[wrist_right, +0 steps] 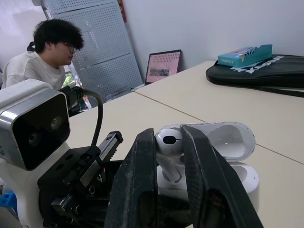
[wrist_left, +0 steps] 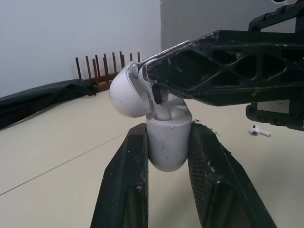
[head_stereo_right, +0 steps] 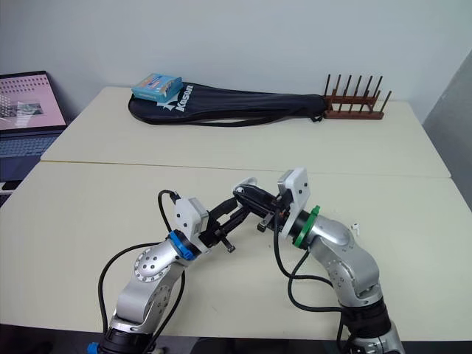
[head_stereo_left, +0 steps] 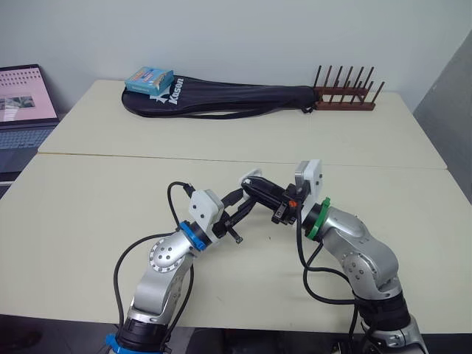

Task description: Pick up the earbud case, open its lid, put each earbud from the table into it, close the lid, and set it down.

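Observation:
The white earbud case (wrist_left: pixel 166 142) is held above the near table with its lid (wrist_left: pixel 124 92) tipped open, and my left gripper (wrist_left: pixel 167 128) is shut on its lower body. My right gripper (wrist_right: pixel 168 135) reaches in from the right, shut on a white earbud (wrist_right: pixel 167 140) whose stem points down into the open case (wrist_right: pixel 240 164). In the head views both grippers meet at the case (head_stereo_left: pixel 252 178) above the table's middle. A second white earbud (head_stereo_right: pixel 355 226) lies loose on the table to the right of my right arm, also visible as the earbud (wrist_left: pixel 259 131) in the left wrist view.
On the far table lie a black racket bag (head_stereo_left: pixel 221 99) with a blue box (head_stereo_left: pixel 149 79) on it and a wooden peg rack (head_stereo_left: pixel 345 97). A laptop (head_stereo_left: pixel 26 96) stands at the far left. A seated person (wrist_right: pixel 45 47) is beyond the tables.

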Robot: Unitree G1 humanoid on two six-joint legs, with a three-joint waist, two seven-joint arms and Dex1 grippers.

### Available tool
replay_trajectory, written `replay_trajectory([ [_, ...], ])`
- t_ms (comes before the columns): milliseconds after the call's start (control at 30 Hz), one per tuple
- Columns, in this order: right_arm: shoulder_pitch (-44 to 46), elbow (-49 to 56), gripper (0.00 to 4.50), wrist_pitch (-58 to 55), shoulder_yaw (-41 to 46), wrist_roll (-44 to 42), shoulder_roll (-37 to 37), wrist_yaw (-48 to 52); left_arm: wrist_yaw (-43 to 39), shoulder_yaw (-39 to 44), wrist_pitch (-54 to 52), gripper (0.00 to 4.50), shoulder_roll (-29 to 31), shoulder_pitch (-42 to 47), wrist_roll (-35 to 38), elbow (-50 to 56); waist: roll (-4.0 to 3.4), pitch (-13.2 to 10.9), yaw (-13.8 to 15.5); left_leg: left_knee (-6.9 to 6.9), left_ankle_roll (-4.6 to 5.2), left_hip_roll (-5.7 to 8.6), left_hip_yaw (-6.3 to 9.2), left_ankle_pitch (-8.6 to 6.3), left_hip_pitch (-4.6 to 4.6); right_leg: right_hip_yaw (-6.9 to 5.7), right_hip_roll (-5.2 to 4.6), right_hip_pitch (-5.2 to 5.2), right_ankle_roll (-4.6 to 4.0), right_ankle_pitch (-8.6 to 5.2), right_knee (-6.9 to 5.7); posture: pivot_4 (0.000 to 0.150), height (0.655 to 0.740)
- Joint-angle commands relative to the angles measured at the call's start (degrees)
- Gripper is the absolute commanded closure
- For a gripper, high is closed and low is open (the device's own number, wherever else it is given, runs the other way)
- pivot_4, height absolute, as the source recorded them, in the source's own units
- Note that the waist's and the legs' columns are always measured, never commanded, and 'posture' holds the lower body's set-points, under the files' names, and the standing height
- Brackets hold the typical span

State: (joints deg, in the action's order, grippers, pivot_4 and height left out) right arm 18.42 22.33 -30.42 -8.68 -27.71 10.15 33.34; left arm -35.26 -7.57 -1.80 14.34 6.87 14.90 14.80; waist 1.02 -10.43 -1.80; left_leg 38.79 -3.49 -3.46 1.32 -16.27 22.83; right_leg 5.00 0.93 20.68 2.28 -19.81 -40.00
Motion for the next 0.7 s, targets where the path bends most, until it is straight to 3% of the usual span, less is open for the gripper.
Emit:
replay_trajectory([
  [33,-1.0,0.2,4.13,2.7,-0.9,1.0,-0.5,-0.3,0.6,0.0,0.1,3.72,-0.5,0.4,0.8,2.3,0.0,0.0,0.0,0.0,0.0,0.0,0.0,0.0,0.0,0.0,0.0,0.0,0.0,0.0,0.0,0.15,0.7274],
  [400,-4.2,-1.4,4.13,6.6,-3.8,4.4,-0.6,-0.8,1.3,0.2,-0.9,3.72,-1.2,0.8,1.1,3.2,0.0,0.0,0.0,0.0,-0.01,0.0,0.0,0.0,0.01,0.01,0.0,0.01,0.0,0.0,0.01,0.15,0.7274],
  [667,-3.9,-1.2,1.49,10.0,-3.5,6.8,0.6,-0.9,1.6,0.1,-1.0,3.72,-0.9,0.4,1.1,3.8,0.0,0.0,0.0,0.0,-0.01,0.0,0.01,0.0,0.01,0.01,0.0,0.01,0.0,0.0,0.0,0.15,0.7274],
  [700,-3.9,-0.6,1.47,9.7,-3.1,6.4,0.9,-0.9,1.7,0.1,-1.0,3.72,-0.8,0.3,1.1,3.8,0.0,0.0,0.0,0.0,-0.01,0.01,-0.01,0.0,0.01,0.01,-0.01,0.01,0.0,0.0,0.01,0.15,0.7274],
])
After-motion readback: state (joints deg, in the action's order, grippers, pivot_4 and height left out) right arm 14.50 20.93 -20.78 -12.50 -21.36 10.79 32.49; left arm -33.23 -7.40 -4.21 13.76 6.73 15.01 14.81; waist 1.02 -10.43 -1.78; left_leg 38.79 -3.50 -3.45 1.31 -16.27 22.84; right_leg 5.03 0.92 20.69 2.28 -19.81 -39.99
